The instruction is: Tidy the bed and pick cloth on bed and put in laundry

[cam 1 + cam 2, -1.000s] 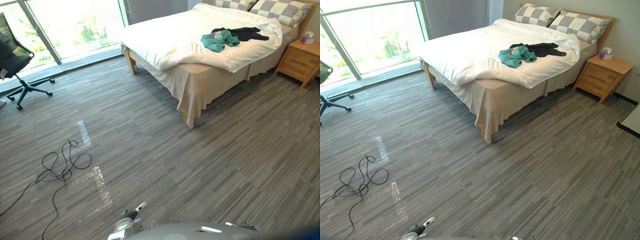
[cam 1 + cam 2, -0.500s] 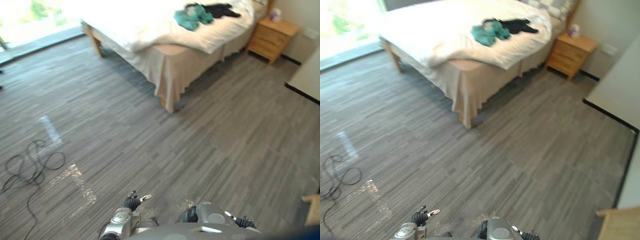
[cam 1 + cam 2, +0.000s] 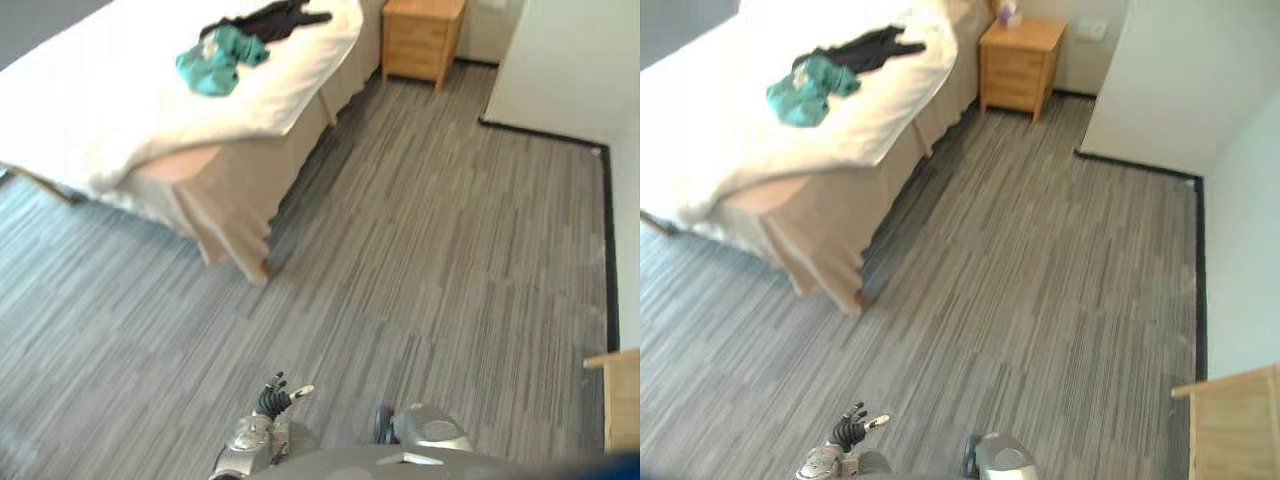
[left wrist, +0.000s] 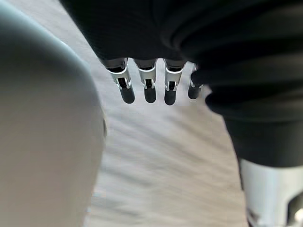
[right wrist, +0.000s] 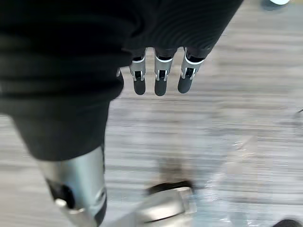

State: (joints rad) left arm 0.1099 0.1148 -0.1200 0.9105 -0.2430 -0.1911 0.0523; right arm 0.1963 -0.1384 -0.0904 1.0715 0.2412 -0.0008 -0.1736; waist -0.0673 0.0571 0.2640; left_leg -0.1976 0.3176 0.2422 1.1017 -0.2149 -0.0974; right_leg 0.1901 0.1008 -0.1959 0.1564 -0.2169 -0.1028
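The left hand (image 4: 149,90) is hanging low at the robot's side, its fingers straight and relaxed and holding nothing, with the floor (image 4: 156,156) showing past the tips. The right hand (image 5: 160,84) is hanging the same way on the other side, fingers loose and empty. Neither is touching anything.

Outward from the hands, a wide stretch of striped grey floor is lying between the robot and the bed (image 3: 90,115). The bed is sitting ahead and to the robot's left, its near corner draped in a beige skirt (image 3: 225,195). The teal cloth (image 3: 216,62) is lying bunched on top of the bed, close to the side edge that is facing the open floor. The black cloth (image 3: 270,18) is lying just beyond it, touching or nearly so, toward the head of the bed and the wooden nightstand (image 3: 422,36). Together the two are forming a line running roughly along the bed's length rather than across it.

Both cloths are lying well apart from either hand, far out of reach. Since they are sitting off to the left, the left hand is the nearer one by a little. The coming move is probably a walk forward and left along the bed's side, bringing the teal cloth, the nearer piece, within reach first.
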